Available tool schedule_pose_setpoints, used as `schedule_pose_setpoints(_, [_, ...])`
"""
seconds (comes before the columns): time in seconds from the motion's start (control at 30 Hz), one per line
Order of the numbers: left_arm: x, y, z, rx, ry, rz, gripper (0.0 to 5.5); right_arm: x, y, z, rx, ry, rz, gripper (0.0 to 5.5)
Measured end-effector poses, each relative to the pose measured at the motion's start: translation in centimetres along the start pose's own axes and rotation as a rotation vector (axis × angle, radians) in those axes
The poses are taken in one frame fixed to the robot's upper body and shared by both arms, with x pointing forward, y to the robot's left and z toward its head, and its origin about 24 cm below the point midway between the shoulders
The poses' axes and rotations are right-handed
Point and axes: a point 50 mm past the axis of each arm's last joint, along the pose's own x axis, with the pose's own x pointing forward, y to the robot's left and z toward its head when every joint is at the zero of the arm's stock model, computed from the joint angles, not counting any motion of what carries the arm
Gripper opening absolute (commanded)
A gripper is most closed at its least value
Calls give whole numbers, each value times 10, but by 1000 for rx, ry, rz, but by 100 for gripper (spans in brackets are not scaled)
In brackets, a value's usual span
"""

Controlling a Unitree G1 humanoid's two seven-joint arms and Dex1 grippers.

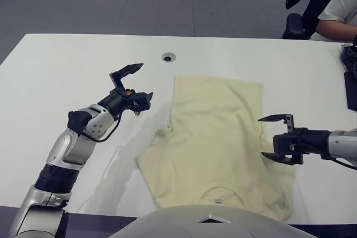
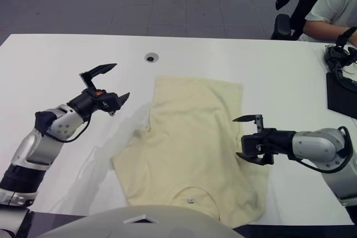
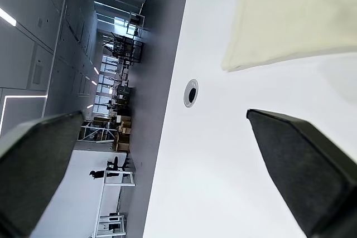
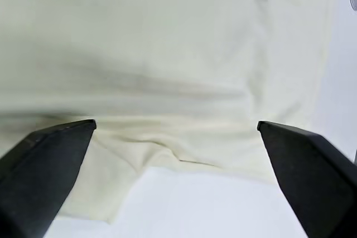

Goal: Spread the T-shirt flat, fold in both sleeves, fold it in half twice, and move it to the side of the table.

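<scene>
Two grippers: we record both with fingers spread wide, neither holding anything.
Left gripper (image 1: 144, 81): raised over bare tabletop, one finger above the other, tips pointing toward the T-shirt.
Left fingers (image 3: 304, 171): dark and tapered, well apart in the wrist view, white tabletop showing between them.
Right gripper (image 1: 261, 137): held low at the T-shirt's side edge, tips pointing across the cloth toward the left gripper. We cannot tell whether its lower finger touches the fabric.
Right fingers (image 4: 47, 160): dark wedges set well apart, with a rumpled fold of cloth and a strip of table between them.
T-shirt (image 1: 215, 137): pale yellow, lying mostly flat between the two grippers. It is near the left gripper's tips but apart from them, and directly under the right gripper's tips.
Hem (image 1: 217, 80): straight far edge, about level with the left gripper and beyond the right one.
Collar (image 1: 218, 189): closer to the robot than either gripper.
Sleeve (image 1: 149, 163): on the left gripper's side, spread outward, behind that gripper's tips and beside its forearm.
Table (image 1: 56, 71): white, carrying the whole garment.
Round hole (image 1: 168, 57): set in the tabletop just beyond the left gripper's upper finger, ahead of the hem.
Dark items (image 2: 341, 85): at the table edge outward of the right gripper, well apart from the T-shirt.
</scene>
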Motion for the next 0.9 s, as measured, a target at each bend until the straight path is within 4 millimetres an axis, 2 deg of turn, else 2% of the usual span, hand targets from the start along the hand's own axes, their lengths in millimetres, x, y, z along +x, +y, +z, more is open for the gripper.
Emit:
schedule_pose_setpoints(0.1, [-7,-5,10,-2,-37,-12,538,-7,-14,-9,-30,57,-71,540])
schedule_pose_setpoints(0.2, [-11,-11,22,-17,-100,-36,538,-5,-32,-11,-61,64,-180,540])
schedule_pose_setpoints(0.3, [-8,-22,34,-43,-172,-82,538,14,-41,-16,-68,68,-275,540])
schedule_pose_setpoints(0.4, [8,-32,37,-76,-201,-117,538,38,-51,-25,-64,84,-336,540])
schedule_pose_setpoints(0.57, [35,-35,44,-54,-258,-149,538,61,-68,-38,-48,106,-388,540])
schedule_pose_setpoints(0.73, [48,-48,40,-40,-257,-210,538,75,-80,-53,-65,167,-405,540])
schedule_pose_setpoints(0.9, [63,-53,21,-21,-195,-227,538,84,-91,-63,-43,197,-455,540])
